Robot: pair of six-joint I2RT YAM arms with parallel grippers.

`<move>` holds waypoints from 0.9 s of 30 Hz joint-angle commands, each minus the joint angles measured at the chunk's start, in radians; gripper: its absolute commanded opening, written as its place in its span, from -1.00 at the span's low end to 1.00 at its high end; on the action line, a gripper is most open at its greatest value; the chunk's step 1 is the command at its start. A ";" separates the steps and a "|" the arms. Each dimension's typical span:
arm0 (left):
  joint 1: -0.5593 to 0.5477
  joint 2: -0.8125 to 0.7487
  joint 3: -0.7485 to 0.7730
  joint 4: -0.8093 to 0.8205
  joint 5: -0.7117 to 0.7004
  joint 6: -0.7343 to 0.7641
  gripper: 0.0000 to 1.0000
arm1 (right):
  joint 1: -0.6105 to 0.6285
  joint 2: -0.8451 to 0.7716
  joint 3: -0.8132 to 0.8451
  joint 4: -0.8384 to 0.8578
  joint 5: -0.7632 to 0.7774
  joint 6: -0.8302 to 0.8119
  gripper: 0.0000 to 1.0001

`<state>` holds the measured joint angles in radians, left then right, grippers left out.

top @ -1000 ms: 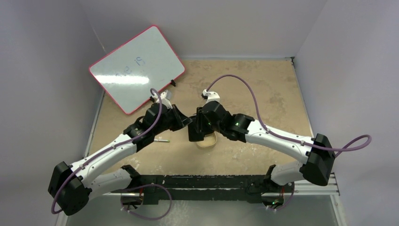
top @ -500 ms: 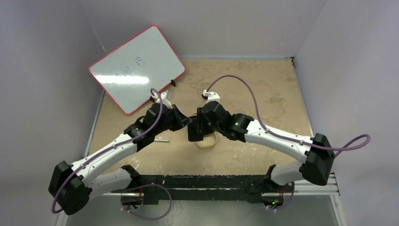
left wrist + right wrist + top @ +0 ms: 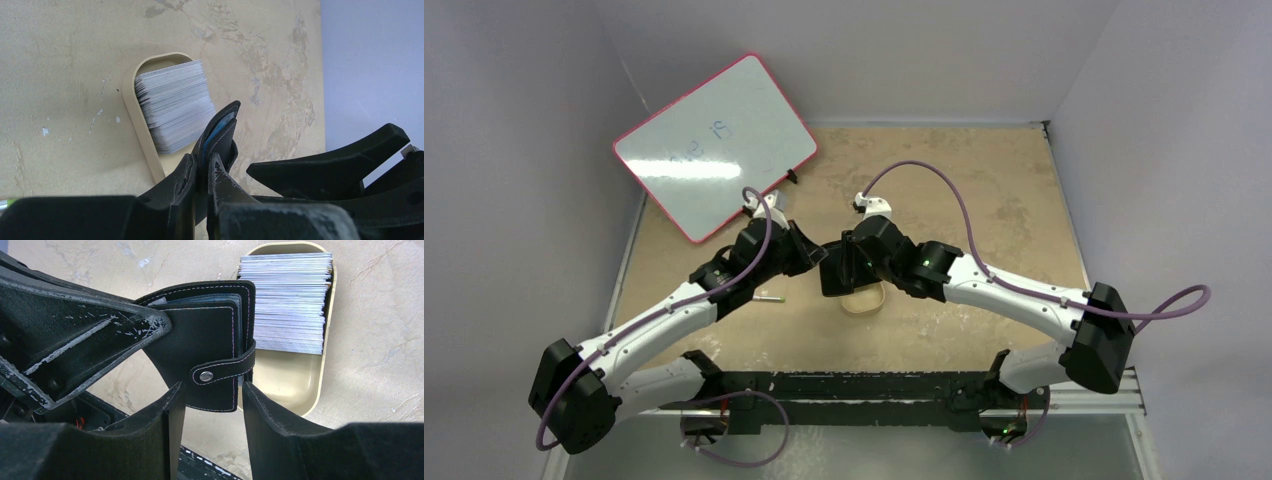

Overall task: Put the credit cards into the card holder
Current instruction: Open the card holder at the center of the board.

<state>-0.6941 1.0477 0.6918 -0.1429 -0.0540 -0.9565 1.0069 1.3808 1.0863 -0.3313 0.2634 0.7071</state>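
Observation:
The card holder (image 3: 205, 340), a black wallet with its snap tab fastened, hangs above the table, and my left gripper (image 3: 206, 156) is shut on its edge. A little blue shows between its leaves (image 3: 222, 127). My right gripper (image 3: 210, 386) is open, with a finger on each side of the wallet's tab corner. The right-hand finger lies close to the tab. The credit cards (image 3: 287, 300) are a whitish-grey stack lying in a tan oval tin (image 3: 295, 385), just beyond the wallet. In the left wrist view the cards (image 3: 175, 107) fill the far half of the tin (image 3: 140, 125).
Both arms meet over the tin (image 3: 864, 302) at the middle of the table. A silver pen (image 3: 771, 298) lies left of it, under the left arm. A red-framed whiteboard (image 3: 714, 145) leans at the back left corner. Walls close in on three sides.
My right gripper's jaws have spread a little wider around the wallet's tab corner. Both wrists have shifted very slightly. The left grip on the wallet is unchanged.

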 commanded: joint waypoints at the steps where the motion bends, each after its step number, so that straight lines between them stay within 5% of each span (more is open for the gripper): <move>1: 0.001 -0.010 0.041 0.063 0.008 0.001 -1.00 | 0.001 0.001 0.015 0.033 -0.003 0.008 -0.03; 11: 0.001 -0.031 0.036 0.090 0.091 -0.043 -1.00 | 0.001 0.084 0.043 0.044 0.030 0.014 -0.07; 20: 0.002 -0.053 0.048 0.052 0.089 -0.024 -1.00 | 0.002 0.074 0.002 -0.030 0.135 0.042 -1.00; 27: 0.002 -0.064 0.105 -0.112 0.005 0.037 -1.00 | -0.001 0.002 -0.074 -0.063 0.170 0.068 -1.00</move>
<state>-0.6918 1.0344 0.7071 -0.1928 -0.0154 -0.9565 1.0206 1.4307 1.0676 -0.2916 0.3088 0.7692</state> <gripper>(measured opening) 0.060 0.008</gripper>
